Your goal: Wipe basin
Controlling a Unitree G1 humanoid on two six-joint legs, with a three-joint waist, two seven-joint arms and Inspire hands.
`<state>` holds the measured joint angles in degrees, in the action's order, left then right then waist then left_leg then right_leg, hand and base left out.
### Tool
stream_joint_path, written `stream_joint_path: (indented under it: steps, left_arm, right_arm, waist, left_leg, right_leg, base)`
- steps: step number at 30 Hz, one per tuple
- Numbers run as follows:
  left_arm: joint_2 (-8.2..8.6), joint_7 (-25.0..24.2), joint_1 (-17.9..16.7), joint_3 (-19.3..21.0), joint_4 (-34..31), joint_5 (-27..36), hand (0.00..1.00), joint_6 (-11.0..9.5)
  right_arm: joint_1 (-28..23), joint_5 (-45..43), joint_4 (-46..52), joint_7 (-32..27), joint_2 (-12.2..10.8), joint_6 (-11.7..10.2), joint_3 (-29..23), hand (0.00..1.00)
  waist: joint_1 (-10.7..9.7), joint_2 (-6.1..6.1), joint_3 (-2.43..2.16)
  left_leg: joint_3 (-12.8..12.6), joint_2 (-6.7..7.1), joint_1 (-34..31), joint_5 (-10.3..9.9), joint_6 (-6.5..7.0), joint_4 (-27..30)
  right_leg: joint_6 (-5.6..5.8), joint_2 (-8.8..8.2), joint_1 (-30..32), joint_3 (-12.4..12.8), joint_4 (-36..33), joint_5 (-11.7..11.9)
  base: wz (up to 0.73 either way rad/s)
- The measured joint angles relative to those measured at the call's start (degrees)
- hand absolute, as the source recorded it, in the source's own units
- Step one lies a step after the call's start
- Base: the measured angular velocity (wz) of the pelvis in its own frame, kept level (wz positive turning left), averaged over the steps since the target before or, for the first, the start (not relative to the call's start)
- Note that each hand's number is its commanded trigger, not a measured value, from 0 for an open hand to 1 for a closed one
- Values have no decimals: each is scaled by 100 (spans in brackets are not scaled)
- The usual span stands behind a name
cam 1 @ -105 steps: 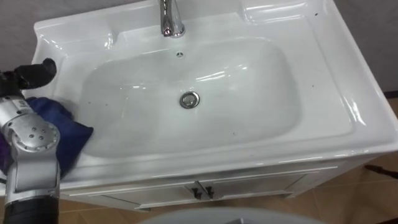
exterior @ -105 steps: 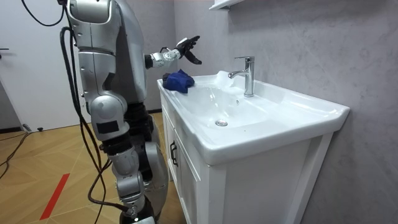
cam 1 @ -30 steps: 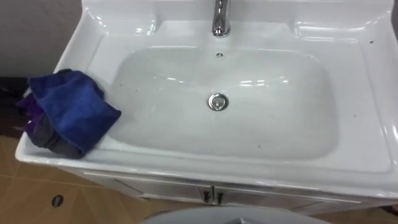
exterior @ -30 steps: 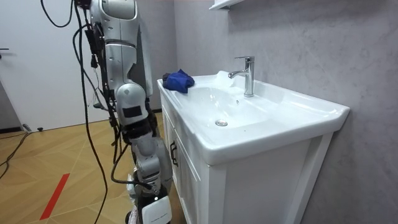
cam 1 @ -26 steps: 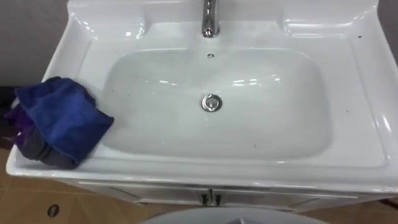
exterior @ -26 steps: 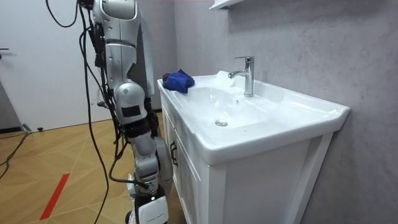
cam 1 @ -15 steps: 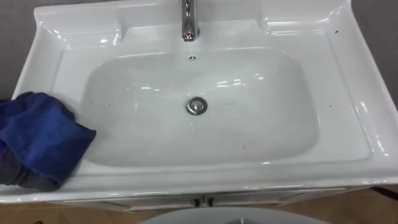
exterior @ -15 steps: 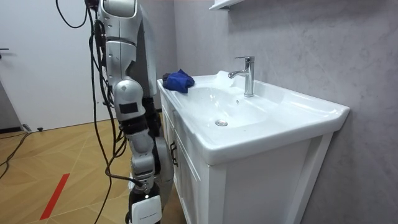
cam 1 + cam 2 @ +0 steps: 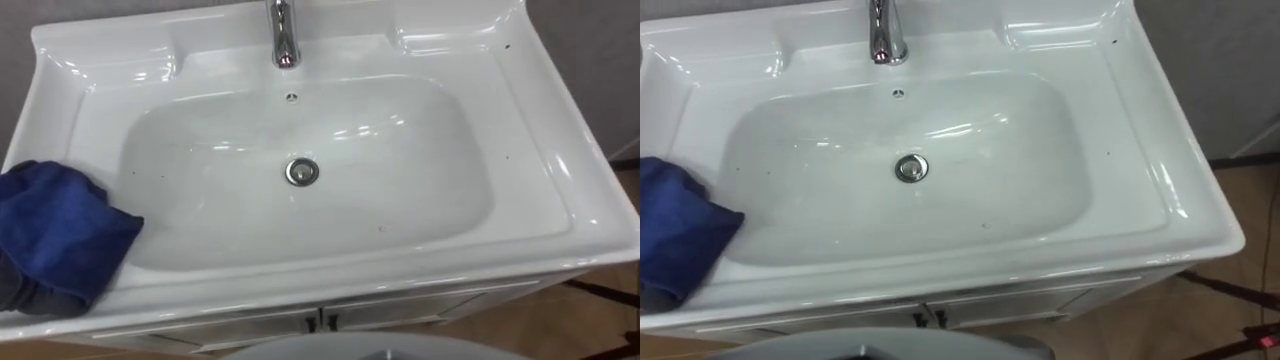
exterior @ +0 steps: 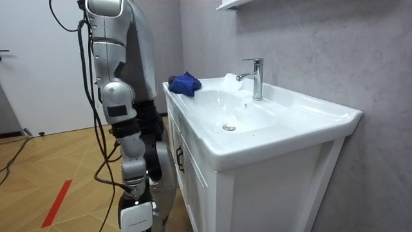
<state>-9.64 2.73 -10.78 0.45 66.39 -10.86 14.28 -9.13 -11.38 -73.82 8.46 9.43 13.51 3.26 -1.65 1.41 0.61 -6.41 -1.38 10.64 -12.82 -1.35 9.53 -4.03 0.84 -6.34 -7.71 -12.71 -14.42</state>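
Blue cloth (image 9: 55,235), one, on one white basin's (image 9: 560,200) left rim; one tap (image 9: 283,35); robot hand state: cannot tell

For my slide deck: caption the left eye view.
Blue cloth resting on left rim of white basin, faucet at back.

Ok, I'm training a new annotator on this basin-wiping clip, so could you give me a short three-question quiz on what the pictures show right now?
1. True or false: the blue cloth lies in the middle of the bowl.
2. Where does the faucet stand? A) at the middle of the basin back rim; B) at its right front corner; C) on the floor.
3. Fill in: the round metal part at the bottom of the bowl is the ___.

Key: 1 false, it lies on the rim at the robot's left front corner. 2 A. 3 drain.
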Motion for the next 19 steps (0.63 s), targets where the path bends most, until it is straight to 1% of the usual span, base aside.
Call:
stream_joint_path:
  steps: [2,8,12,18,19]
  left_arm:
    - [-2,-70,-20,-79,1,-12,0,35]
    - [-1,-128,-122,-72,-9,-13,0,190]
    - [-3,-223,-119,-80,-9,0,0,199]
    - [-3,-273,-46,-88,-2,-9,0,195]
    - [-3,-312,-46,-93,-10,-8,0,198]
  right_arm:
    - [7,5,14,46,-12,32,13,0]
    - [18,3,37,40,-37,37,61,0]
    - [76,3,29,39,-38,36,114,0]
    - [206,4,9,36,-40,33,117,0]
    - [230,10,14,27,-39,33,120,0]
  waist:
    - [8,6,-1]
    - [44,11,-11]
    - [42,-9,-26]
    - [24,-20,-23]
    - [23,-59,-38]
  left_leg:
    - [-15,-3,-1,0,0,-4]
    - [-57,-8,6,0,0,-1]
    - [-42,-10,7,0,0,-1]
    - [-15,-16,2,0,0,-3]
    - [-5,-16,2,0,0,-2]
  right_leg:
    - [6,22,25,58,-1,6]
    - [-2,35,37,124,9,14]
    - [-4,32,34,119,7,29]
    - [-6,30,-13,103,9,32]
    - [-6,31,-21,101,8,33]
  base:
    - [-5]
    - [-7]
    - [-1]
    - [0]
    - [0]
